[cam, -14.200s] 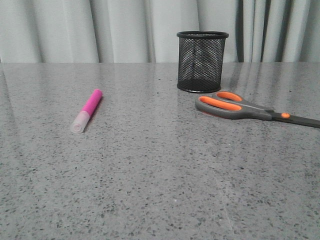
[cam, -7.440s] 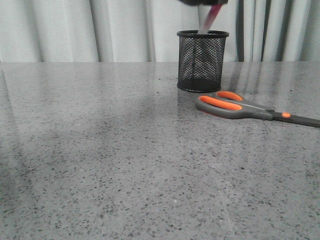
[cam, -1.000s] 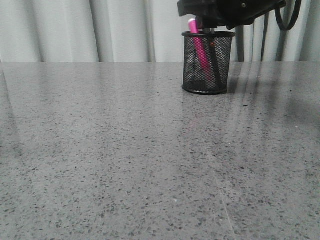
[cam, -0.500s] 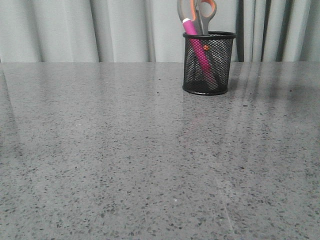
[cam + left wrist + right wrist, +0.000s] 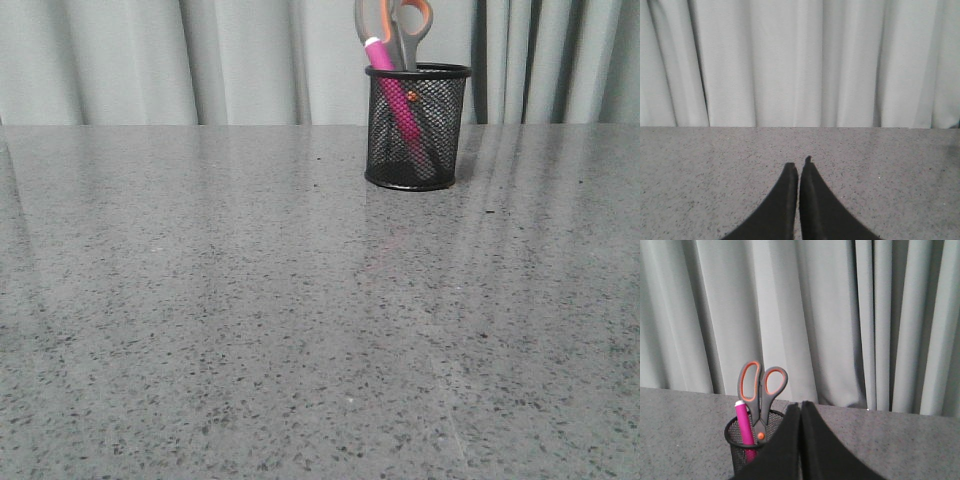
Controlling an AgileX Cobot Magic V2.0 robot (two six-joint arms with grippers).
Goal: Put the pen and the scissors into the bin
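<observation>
The scissors and pen are standing inside the bin; the left gripper and right gripper are sitting closed, empty; best retreating clear without nudging it.

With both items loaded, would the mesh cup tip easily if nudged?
Probably somewhat. The scissors stand handles-up well above the bin rim, raising the weight. The pen leans inside too. The wire-mesh cup looks light, and on the smooth table it may slide instead.

Pen and scissors stand in bin, pen left.
</observation>
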